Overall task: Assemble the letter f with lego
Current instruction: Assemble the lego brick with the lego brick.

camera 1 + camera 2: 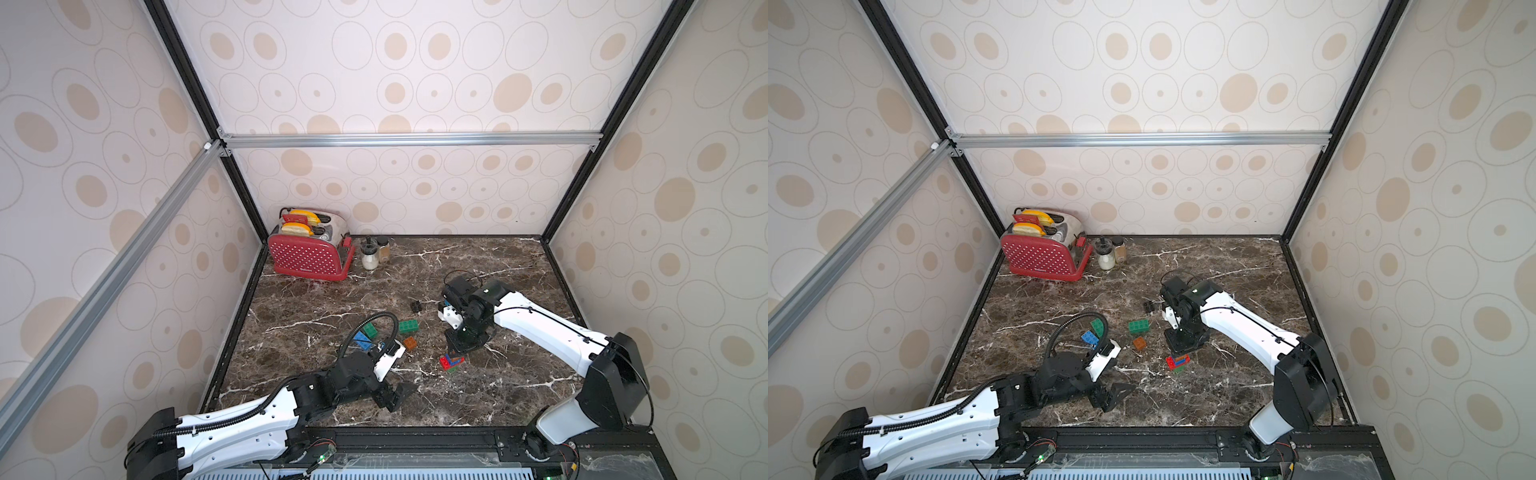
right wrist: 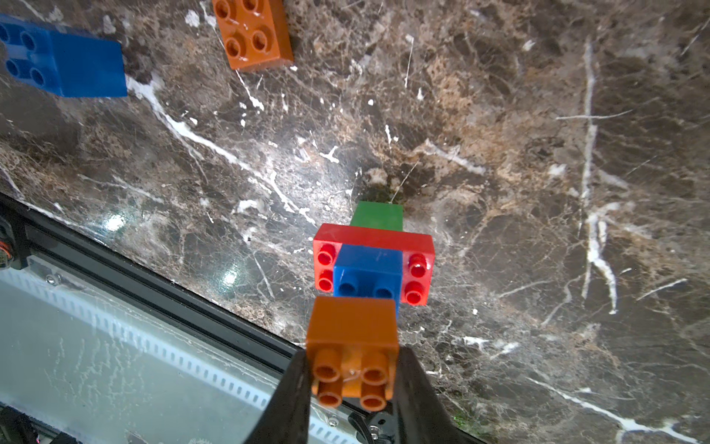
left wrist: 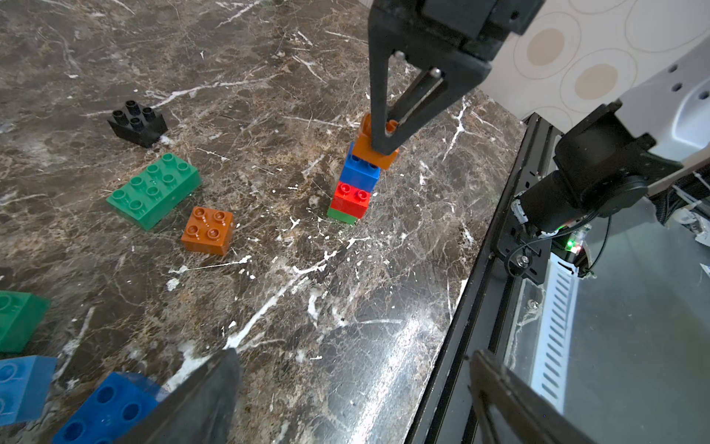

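The right gripper [image 2: 352,384] pinches an orange brick [image 2: 351,330] just over the stack [image 3: 351,196] directly beneath it: green base, red crossbar, then blue. Whether the orange is pressed home I cannot tell. The F looks roughly half built, with its upper bar still to come. The left gripper [image 1: 395,395] hangs spread and empty, with loose bricks [image 3: 153,190] beside it.

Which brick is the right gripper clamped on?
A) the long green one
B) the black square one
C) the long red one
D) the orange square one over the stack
D: the right gripper is shut on the orange brick, its fingers on either side of it, just above the blue brick of the stack.
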Robot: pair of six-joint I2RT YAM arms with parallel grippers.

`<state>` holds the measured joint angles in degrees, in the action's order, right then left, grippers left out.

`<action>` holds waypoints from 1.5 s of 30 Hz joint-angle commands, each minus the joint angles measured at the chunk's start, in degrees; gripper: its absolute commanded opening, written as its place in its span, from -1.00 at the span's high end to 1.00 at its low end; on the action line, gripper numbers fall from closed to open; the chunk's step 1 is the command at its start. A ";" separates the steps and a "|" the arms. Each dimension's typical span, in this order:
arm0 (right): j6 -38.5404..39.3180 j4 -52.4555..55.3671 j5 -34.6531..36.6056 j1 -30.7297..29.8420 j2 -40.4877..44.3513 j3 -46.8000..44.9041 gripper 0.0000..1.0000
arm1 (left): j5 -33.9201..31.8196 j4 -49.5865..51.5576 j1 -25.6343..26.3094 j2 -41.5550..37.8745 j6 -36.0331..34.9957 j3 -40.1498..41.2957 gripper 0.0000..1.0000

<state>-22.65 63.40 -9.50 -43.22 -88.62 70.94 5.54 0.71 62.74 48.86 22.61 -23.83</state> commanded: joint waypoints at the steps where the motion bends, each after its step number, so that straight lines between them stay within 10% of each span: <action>1: 0.11 0.52 0.97 -0.54 -1.15 0.12 0.35 | -1.40 0.26 0.59 -0.50 -1.43 -1.61 -0.91; 45: 1.03 1.90 2.62 -1.81 -9.83 0.96 0.35 | -3.54 1.40 0.58 -3.20 -0.64 -1.58 -0.92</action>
<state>-22.17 66.59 -7.84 -44.10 -94.11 74.22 2.66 1.48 62.76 46.63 22.63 -23.83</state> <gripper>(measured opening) 0.334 0.962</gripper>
